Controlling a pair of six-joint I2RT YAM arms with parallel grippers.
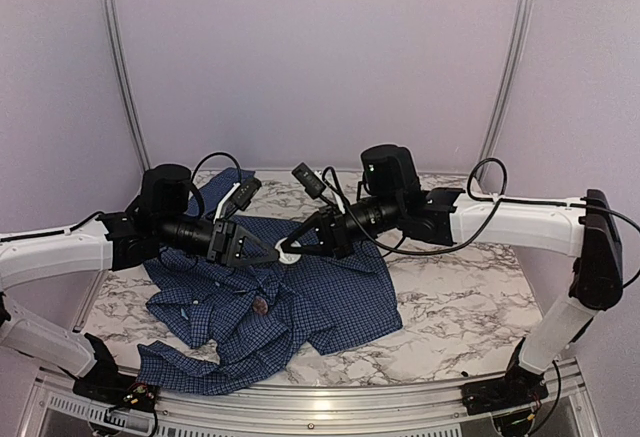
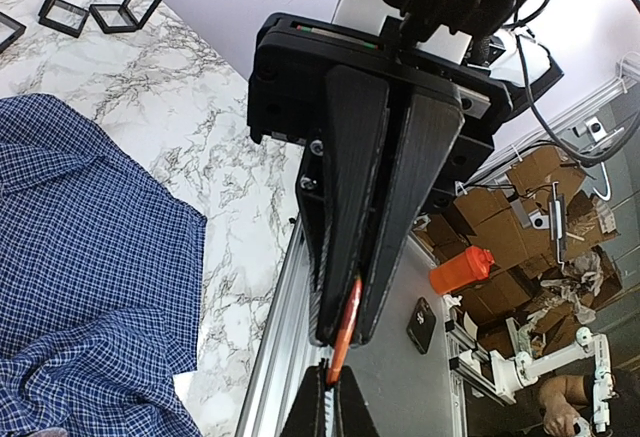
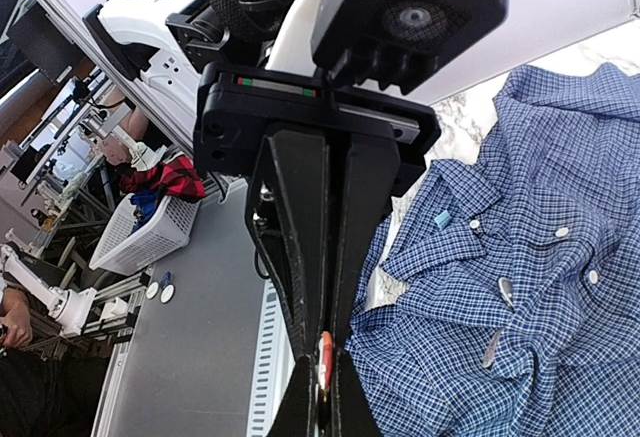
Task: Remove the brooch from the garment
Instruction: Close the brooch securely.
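Over the middle of the marble table (image 1: pixel 460 307), the two arms met tip to tip above the blue checked shirt (image 1: pixel 330 297). The left gripper (image 1: pixel 274 251) came in from the left, up off the cloth. Its two fingers were pressed together. A thin orange strip (image 2: pixel 347 322) showed between them, and it was the edge of the brooch.

The brooch (image 1: pixel 262 305) was a thin round disc held between the gripper tips, off the shirt. It was up at both tips, between them. It sat right at both grippers' tips, so neither arm looked nearer to it. It looked round, so it had no long side to line up with.

The right gripper (image 1: pixel 300 247) came in from the right. Its fingers were pressed together too. The brooch was right at its tip. Both grippers' fingers held the brooch.
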